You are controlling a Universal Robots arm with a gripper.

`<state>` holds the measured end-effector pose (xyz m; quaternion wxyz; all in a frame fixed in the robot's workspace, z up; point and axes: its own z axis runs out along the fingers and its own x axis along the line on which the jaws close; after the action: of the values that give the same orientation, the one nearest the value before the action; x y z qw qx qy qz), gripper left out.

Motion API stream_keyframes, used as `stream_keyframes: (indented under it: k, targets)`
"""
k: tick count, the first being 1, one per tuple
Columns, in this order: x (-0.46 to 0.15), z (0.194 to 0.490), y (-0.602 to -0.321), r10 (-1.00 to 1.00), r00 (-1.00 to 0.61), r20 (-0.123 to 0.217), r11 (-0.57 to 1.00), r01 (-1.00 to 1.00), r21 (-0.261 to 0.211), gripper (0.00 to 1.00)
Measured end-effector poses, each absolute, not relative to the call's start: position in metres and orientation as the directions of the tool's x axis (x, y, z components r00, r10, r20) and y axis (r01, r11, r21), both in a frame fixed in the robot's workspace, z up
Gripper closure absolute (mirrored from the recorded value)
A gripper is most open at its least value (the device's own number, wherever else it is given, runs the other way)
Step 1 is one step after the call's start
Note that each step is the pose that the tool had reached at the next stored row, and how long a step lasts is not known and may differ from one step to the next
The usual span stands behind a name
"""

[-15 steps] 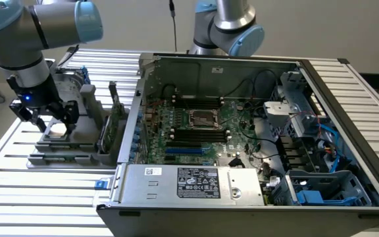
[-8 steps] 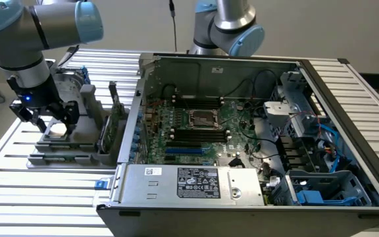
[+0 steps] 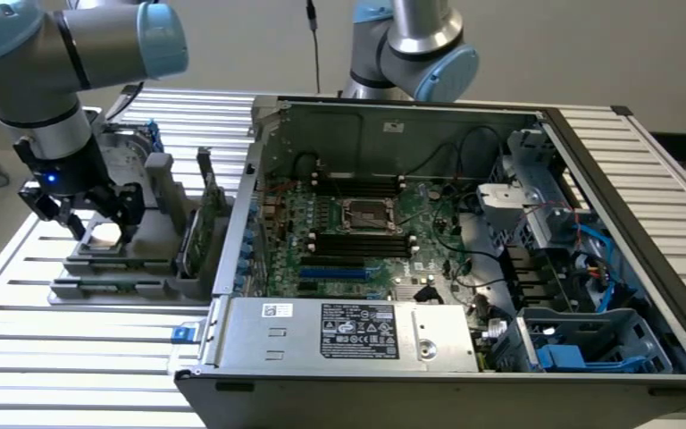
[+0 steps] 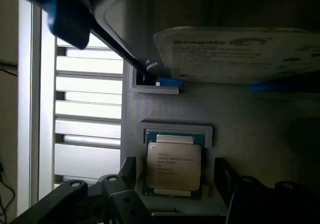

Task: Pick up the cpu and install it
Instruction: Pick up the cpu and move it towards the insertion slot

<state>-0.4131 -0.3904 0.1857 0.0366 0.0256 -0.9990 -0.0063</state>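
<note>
The jaws hang wide apart just above the cpu (image 3: 103, 235) — beside the open computer case (image 3: 439, 398).

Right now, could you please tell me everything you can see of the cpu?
The cpu is a small flat square chip with a silver-grey metal top bearing dark print and a green edge. It lies flat, top up, in a shallow recess of the grey holder. The open gripper straddles it, a finger on each side, neither touching it.
</note>
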Motion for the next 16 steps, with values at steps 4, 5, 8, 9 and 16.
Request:
stream_keyframes:
  k: [4,5,8,9,16]
  targets:
    - [-0.4130,0.1854,-0.3904,-0.038,-0.997,0.073,0.999,-0.037,0.014,0.27]
    - [-0.4130,0.1854,-0.3904,-0.035,-0.997,0.073,0.999,-0.034,0.015,0.27]
    - [-0.4129,0.1853,-0.3904,-0.027,-0.997,0.073,1.000,-0.026,0.015,0.36]
    - [-0.4129,0.1853,-0.3904,-0.025,-0.997,0.073,1.000,-0.024,0.015,0.36]
    - [-0.4128,0.1854,-0.3904,-0.020,-0.997,0.073,1.000,-0.018,0.017,0.46]
